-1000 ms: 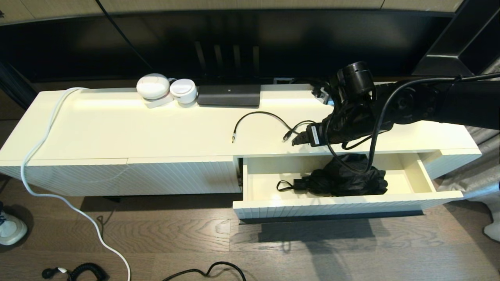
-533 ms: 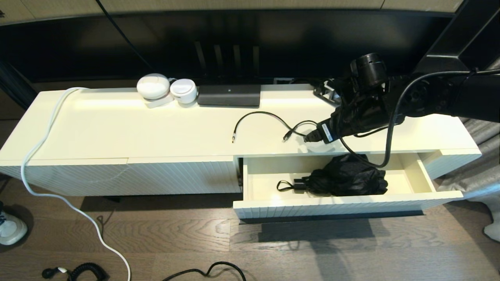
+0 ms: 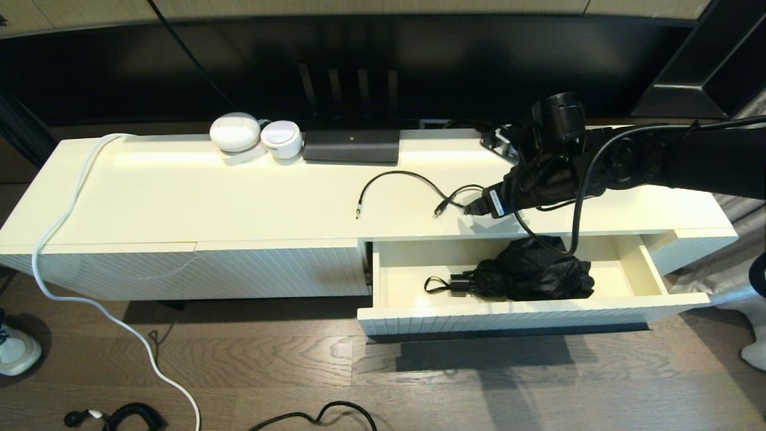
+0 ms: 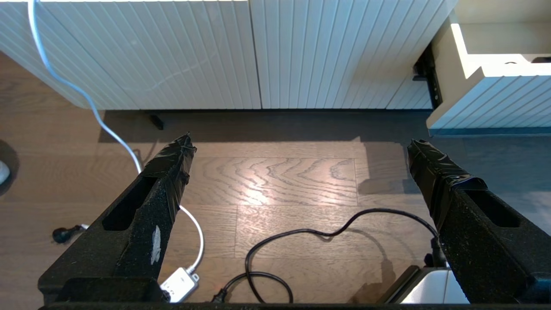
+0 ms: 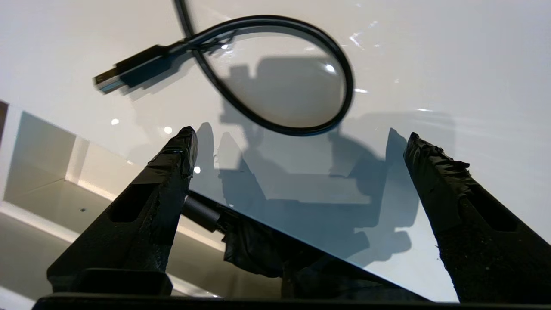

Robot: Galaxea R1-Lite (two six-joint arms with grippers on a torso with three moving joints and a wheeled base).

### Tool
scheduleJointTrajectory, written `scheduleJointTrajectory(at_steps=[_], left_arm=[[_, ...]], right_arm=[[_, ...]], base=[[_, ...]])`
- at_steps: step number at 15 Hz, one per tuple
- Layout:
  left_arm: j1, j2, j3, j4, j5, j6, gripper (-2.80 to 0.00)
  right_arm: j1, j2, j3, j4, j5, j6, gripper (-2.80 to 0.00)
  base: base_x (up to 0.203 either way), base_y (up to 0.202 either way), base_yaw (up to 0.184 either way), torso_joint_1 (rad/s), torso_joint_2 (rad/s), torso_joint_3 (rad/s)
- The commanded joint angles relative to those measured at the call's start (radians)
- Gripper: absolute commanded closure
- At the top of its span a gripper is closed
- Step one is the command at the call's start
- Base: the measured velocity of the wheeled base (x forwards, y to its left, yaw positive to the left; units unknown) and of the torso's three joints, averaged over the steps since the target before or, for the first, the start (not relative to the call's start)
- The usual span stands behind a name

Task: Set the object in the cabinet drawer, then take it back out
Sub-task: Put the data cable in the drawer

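Observation:
The cabinet drawer (image 3: 526,317) stands pulled out at the right of the low white cabinet, and its cream inside shows. Its handle is hidden. A folded black umbrella (image 3: 529,275) lies in the drawer, with its strap loop pointing left. My right gripper (image 3: 476,208) hovers open and empty over the cabinet top just behind the drawer, above the umbrella. The right wrist view shows the right gripper (image 5: 299,135) over the white top, the umbrella (image 5: 267,254) below the edge, and the drawer's inside (image 5: 43,189). My left gripper (image 4: 299,144) hangs open over the floor.
A black USB cable (image 3: 407,179) loops on the cabinet top close to the right fingers. Two white round devices (image 3: 257,136) and a black box (image 3: 351,145) sit at the back. A white cord (image 3: 60,227) drapes over the left end. Cables (image 4: 301,241) lie on the floor.
The right arm has shifted a little to the right over the cabinet top, rising and then dipping again. The umbrella lies still in the drawer.

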Motion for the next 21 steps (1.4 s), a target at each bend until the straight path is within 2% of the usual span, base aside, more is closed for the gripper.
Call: scheduleJointTrajectory(at_steps=[1,15,21], left_arm=[[0.001,0.0,0.0,-0.001,0.0,0.0,-2.8],[0.0,0.0,0.0,-0.001,0.0,0.0,-2.8],[0.0,0.0,0.0,-0.001,0.0,0.0,-2.8]], right_arm=[[-0.006,0.013,-0.003,-0.007,0.0,0.0,-2.8],[-0.011,0.027,0.012,-0.065,0.0,0.0,-2.8],[-0.04,0.044,0.018,-0.128,0.001,0.003,-2.8]], base=[[0.0,0.0,0.0,0.0,0.0,0.0],[0.0,0.0,0.0,0.0,0.0,0.0],[0.0,0.0,0.0,0.0,0.0,0.0]])
